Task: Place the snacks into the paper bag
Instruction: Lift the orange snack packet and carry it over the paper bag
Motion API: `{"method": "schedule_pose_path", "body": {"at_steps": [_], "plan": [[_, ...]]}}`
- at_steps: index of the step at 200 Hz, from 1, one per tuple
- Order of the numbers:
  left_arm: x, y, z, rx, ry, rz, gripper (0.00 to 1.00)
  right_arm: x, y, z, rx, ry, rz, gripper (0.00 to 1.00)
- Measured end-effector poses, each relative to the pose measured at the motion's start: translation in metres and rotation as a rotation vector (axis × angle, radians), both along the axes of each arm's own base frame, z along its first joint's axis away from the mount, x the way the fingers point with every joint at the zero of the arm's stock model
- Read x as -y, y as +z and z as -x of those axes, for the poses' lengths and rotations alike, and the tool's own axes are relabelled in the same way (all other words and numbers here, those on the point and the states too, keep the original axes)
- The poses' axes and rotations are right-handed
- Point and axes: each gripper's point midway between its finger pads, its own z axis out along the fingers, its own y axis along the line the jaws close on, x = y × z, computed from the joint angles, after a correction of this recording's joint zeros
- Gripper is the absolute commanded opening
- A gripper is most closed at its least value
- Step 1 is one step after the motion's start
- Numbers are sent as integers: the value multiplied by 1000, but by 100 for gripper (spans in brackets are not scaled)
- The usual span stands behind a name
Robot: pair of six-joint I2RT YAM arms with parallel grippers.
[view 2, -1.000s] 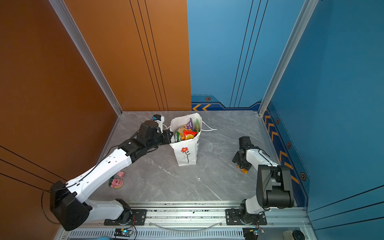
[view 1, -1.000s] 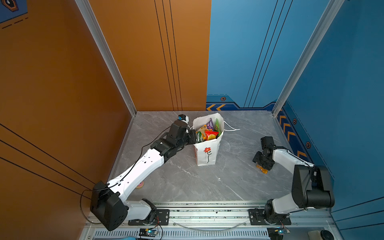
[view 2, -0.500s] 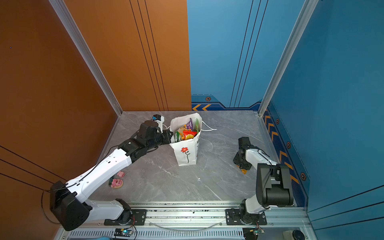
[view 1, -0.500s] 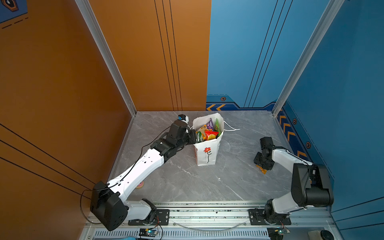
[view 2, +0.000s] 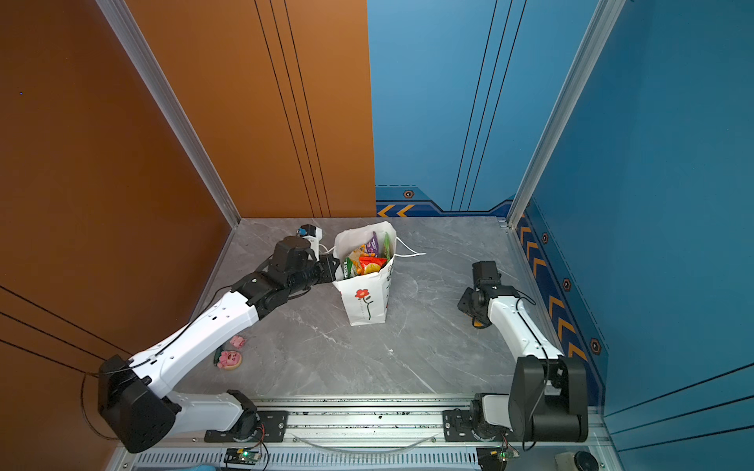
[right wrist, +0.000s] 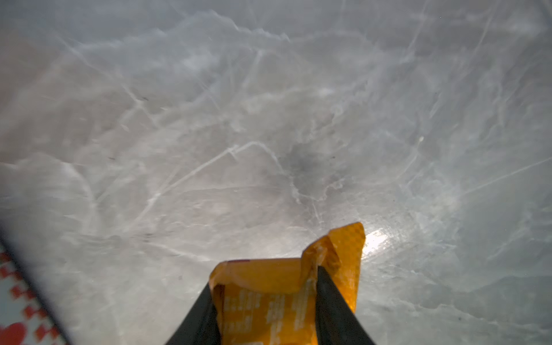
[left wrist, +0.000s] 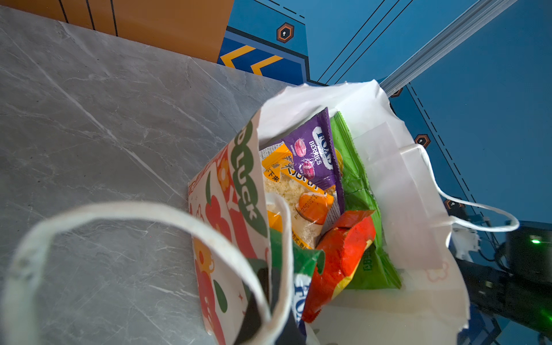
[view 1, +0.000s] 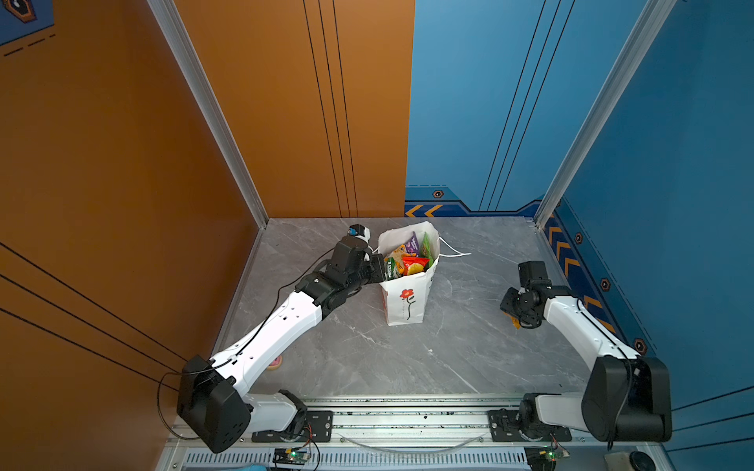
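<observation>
The jaws of the right gripper (view 1: pixel 513 315) have been narrowed onto the orange packet (right wrist: pixel 283 298), those of the left gripper (view 1: pixel 380 267) kept shut on the paper bag (view 1: pixel 406 304) rim; a slip in transit is risked by the slick, crumpled foil.

Marble table (view 1: pixel 408 359): paper bag (view 1: pixel 406 301), pink toys (view 2: pixel 229 359)

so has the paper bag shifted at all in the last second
No. The paper bag sits just as far from the yellow chevrons behind it as before.

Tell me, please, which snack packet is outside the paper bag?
The orange packet pinched between the right gripper's fingers; the others, like the purple packet and red packet, sit inside the paper bag.
</observation>
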Motion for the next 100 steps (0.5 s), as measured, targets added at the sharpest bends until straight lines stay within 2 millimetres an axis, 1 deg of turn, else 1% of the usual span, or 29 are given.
{"method": "schedule_pose_path", "body": {"at_steps": [27,45,60,83,100], "plan": [[2,0,1,0,-6,0,0,-18,72,-21,183,55,-6,25],[5,0,3,0,-13,0,0,-38,120,-32,283,109,-8,24],[7,1,4,3,-20,2,0,-58,156,-37,351,160,-10,24],[12,2,7,7,-33,4,0,-94,202,-41,437,252,-19,24],[16,2,9,10,-43,5,0,-123,227,-41,481,328,-19,24]]}}
